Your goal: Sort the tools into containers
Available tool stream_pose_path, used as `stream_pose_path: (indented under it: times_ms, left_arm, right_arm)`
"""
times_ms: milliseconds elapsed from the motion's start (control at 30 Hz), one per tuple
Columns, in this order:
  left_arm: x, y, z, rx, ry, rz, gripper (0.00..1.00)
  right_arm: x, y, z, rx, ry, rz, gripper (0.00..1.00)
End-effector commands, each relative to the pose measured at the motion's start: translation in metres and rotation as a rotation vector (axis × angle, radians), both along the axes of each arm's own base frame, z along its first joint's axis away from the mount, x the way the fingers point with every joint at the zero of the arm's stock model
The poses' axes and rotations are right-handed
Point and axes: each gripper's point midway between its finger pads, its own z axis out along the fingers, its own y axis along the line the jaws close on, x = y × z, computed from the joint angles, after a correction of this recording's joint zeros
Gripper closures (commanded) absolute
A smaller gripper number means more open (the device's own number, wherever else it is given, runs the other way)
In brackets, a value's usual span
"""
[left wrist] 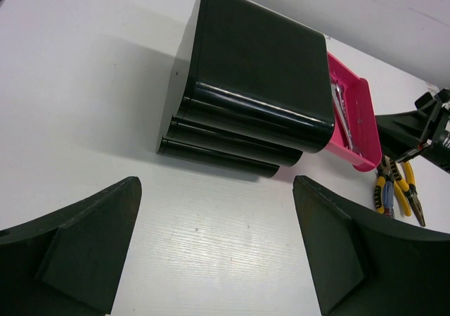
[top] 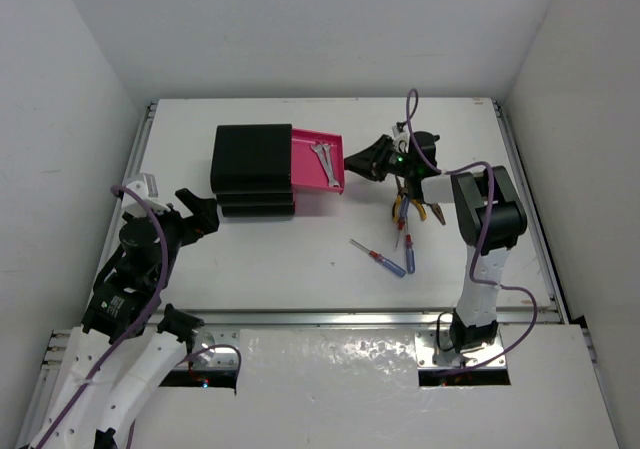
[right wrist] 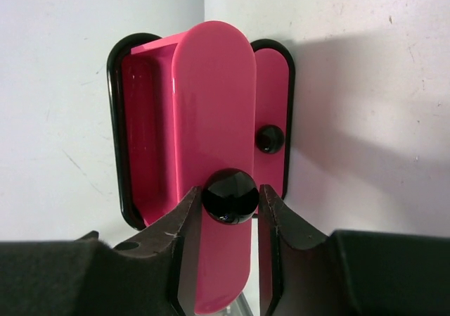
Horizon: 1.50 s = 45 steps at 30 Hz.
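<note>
The black chest (top: 252, 169) stands at the back left; its top drawer (top: 318, 159), magenta-pink inside, is pulled out to the right. Two silver wrenches (top: 324, 162) lie in it and also show in the left wrist view (left wrist: 339, 101). My right gripper (top: 352, 159) is at the drawer's front, its fingers closed on the round black knob (right wrist: 230, 195). Two yellow-handled pliers (top: 405, 207) lie under the right arm. Two screwdrivers, both with blue-and-red handles, lie nearer the front. My left gripper (top: 200, 212) is open and empty, left of the chest.
The two lower drawers are shut; one lower knob (right wrist: 270, 138) shows beside the open drawer's pink front (right wrist: 211, 105). The right arm (top: 485, 219) stands over the pliers. White walls enclose the table on three sides.
</note>
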Motion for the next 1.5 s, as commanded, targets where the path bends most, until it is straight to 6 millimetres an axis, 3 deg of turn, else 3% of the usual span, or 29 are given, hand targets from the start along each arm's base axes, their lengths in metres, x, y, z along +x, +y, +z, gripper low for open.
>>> stream_pose_path:
  times_ms: [0,200,567,900,1133,1467]
  left_arm:
    - [0.004,-0.005,0.014,-0.011,-0.046,-0.018,0.12]
    - [0.004,-0.005,0.013,-0.010,-0.043,-0.018,0.12]
    - [0.004,-0.005,0.013,-0.010,-0.043,-0.018,0.13]
    - [0.005,-0.005,0.013,-0.010,-0.041,-0.020,0.12]
    - [0.004,-0.005,0.014,-0.010,-0.046,-0.022,0.12]
    - [0.002,-0.005,0.016,-0.017,-0.063,-0.025,0.13]
  right_arm:
    - [0.006,0.006,0.020,0.034,-0.095,0.016,0.70]
    - [-0.002,0.005,0.033,0.051,-0.115,0.015,0.76]
    - [-0.012,0.003,0.084,0.036,-0.189,0.003,0.77]
    - [-0.015,0.025,0.081,0.023,-0.151,0.062,0.77]
    - [-0.012,0.048,0.092,0.009,-0.175,0.091,0.77]
    - [-0.004,0.075,0.071,0.004,-0.131,0.119,0.77]
